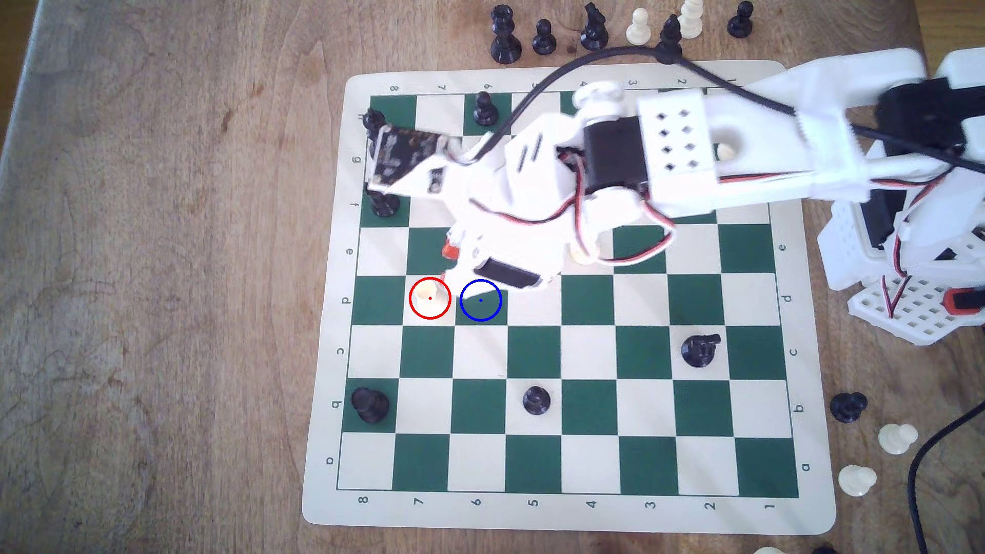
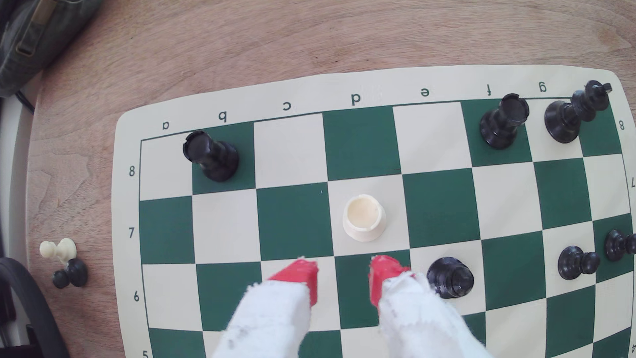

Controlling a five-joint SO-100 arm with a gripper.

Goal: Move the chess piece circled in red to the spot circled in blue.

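The chess piece [image 1: 429, 298], small and cream-white, stands upright on a white square inside the red circle at the board's left in the exterior view. In the wrist view the chess piece [image 2: 364, 217] stands just beyond my red fingertips [image 2: 299, 275]. The spot [image 1: 481, 300], a dark green square ringed in blue, lies one square to the exterior view's right of the piece. My gripper [image 1: 446, 265] hovers just above both, open [image 2: 342, 275], with nothing between the fingers. Its gap lies over the green square next to the piece.
A black pawn [image 2: 451, 277] stands close beside one finger. Other black pieces sit at the board's left edge [image 1: 384, 202], on the lower rows [image 1: 536, 399] and at the lower left [image 1: 369, 405]. Spare pieces [image 1: 637, 26] line the wooden table beyond the board's far edge.
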